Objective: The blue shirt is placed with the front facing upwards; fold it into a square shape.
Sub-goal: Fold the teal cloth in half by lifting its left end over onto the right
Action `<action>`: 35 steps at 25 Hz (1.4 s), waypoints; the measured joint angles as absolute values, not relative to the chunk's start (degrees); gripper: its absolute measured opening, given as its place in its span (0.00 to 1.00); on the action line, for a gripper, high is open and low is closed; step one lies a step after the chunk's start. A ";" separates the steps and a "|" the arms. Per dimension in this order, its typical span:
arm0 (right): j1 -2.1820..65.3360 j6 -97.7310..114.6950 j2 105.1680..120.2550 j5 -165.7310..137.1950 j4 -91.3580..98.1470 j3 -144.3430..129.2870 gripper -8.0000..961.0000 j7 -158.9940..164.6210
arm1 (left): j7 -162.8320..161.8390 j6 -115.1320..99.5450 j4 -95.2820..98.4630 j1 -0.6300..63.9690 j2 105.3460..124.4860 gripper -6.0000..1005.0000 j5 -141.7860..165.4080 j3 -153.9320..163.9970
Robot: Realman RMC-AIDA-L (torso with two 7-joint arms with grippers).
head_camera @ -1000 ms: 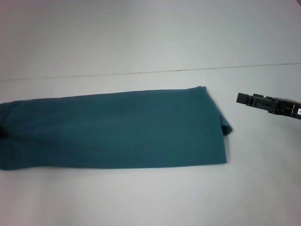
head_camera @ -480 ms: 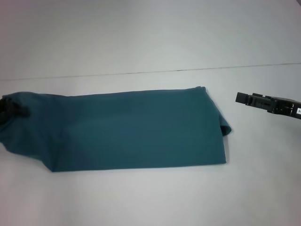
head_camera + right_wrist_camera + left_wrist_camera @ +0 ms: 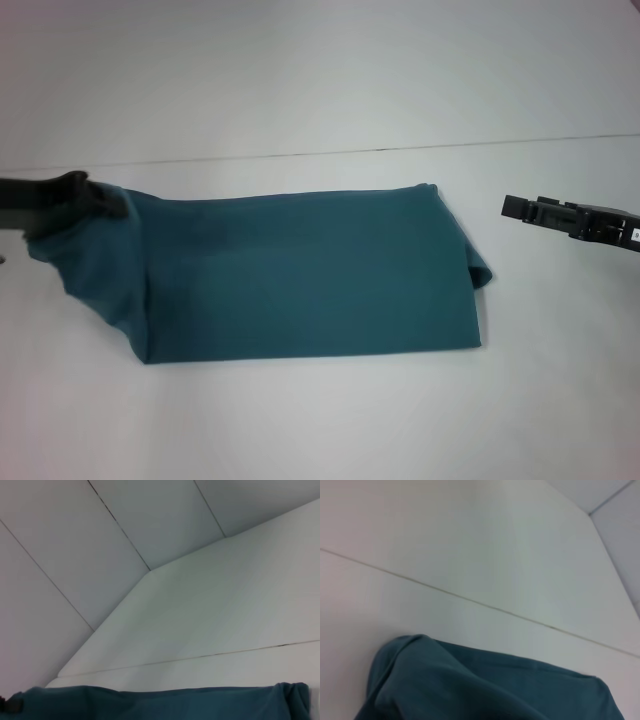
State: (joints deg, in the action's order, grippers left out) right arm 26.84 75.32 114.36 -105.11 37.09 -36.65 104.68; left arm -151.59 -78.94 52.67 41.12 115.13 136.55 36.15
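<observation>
left hand (image 3: pixel 100 200) clamps the blue shirt (image 3: pixel 310 275) end (only head view shows it); right hand (image 3: pixel 520 210) open and empty.

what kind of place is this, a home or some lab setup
Probably a lab or test bench, not a home: a bare white table holds only the blue shirt, plain pale panel walls stand behind, and the left gripper works it.

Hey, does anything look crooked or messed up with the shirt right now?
Yes. The blue shirt lies as a flat band, but its left end is lifted and bunched where the left gripper holds it. The right gripper hangs apart.
</observation>
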 joint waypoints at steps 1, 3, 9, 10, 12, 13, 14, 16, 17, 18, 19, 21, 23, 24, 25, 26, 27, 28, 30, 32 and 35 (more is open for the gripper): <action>26.86 75.32 114.35 -105.11 37.09 -36.65 0.95 104.66 | -152.60 -78.75 53.64 41.50 115.37 0.08 136.58 37.50; 26.91 75.32 114.35 -105.11 37.09 -36.61 0.95 104.60 | -153.57 -78.66 55.20 42.33 115.99 0.08 136.56 38.63; 27.18 75.32 114.34 -105.11 37.09 -36.38 0.95 104.53 | -154.36 -79.12 56.69 45.97 117.36 0.08 136.27 40.52; 27.24 75.32 114.34 -105.11 37.08 -36.39 0.95 104.52 | -154.41 -79.16 56.70 46.70 117.64 0.08 136.26 40.88; 27.37 75.32 114.34 -105.11 37.09 -36.38 0.95 104.51 | -154.56 -79.21 56.75 47.92 118.05 0.08 136.24 41.60; 27.40 75.32 114.34 -105.11 37.09 -36.38 0.95 104.51 | -154.82 -79.24 56.81 48.60 118.25 0.08 136.23 42.22; 27.44 75.32 114.34 -105.11 37.08 -36.38 0.95 104.50 | -154.99 -79.24 56.85 49.15 118.42 0.08 136.20 42.68; 27.50 75.32 114.34 -105.11 37.08 -36.38 0.95 104.50 | -155.24 -79.26 56.96 50.33 118.99 0.08 136.16 43.54; 27.55 75.32 114.34 -105.11 37.09 -36.38 0.95 104.50 | -155.34 -79.26 57.13 51.01 119.36 0.08 136.16 43.97; 27.56 75.32 114.34 -105.11 37.09 -36.39 0.95 104.50 | -155.53 -79.17 57.32 51.52 119.73 0.08 136.20 44.45; 27.58 75.32 114.34 -105.11 37.09 -36.38 0.95 104.50 | -155.70 -79.02 57.43 51.91 119.93 0.08 136.28 44.99; 27.60 75.33 114.34 -105.12 37.09 -36.38 0.95 104.50 | -156.16 -78.43 57.58 52.85 120.39 0.08 136.43 46.17; 27.60 75.33 114.34 -105.11 37.09 -36.39 0.95 104.50 | -157.02 -76.77 57.59 53.97 121.25 0.08 136.50 48.04; 27.61 75.33 114.31 -105.12 37.08 -36.38 0.95 104.50 | -157.32 -75.89 57.54 54.21 121.50 0.08 136.52 48.75; 27.62 75.32 114.28 -105.13 37.09 -36.38 0.95 104.50 | -157.64 -74.99 57.32 54.51 121.76 0.08 136.52 49.72; 27.64 75.32 114.26 -105.15 37.10 -36.38 0.95 104.51 | -158.09 -73.68 56.79 54.87 121.99 0.08 136.53 51.07; 27.66 75.31 114.23 -105.20 37.12 -36.38 0.95 104.52 | -158.37 -72.48 55.86 55.31 122.16 0.08 136.54 52.37; 27.68 75.30 114.21 -105.25 37.12 -36.38 0.95 104.53 | -158.58 -71.55 55.02 55.67 122.33 0.08 136.53 53.36; 27.68 75.28 114.18 -105.35 37.12 -36.38 0.95 104.55 | -158.69 -69.37 52.37 56.67 122.77 0.08 136.55 54.71; 27.67 75.27 114.16 -105.40 37.12 -36.38 0.95 104.55 | -158.51 -67.32 50.10 57.39 123.33 0.08 136.56 55.54; 27.53 74.95 114.16 -105.43 37.12 -36.38 0.95 104.53 | -158.37 -64.47 47.34 58.13 123.89 0.08 135.92 57.92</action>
State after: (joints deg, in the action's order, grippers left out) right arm 27.53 74.95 114.16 -105.43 37.12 -36.38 104.53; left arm -158.37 -64.47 47.34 58.13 123.89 135.92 57.92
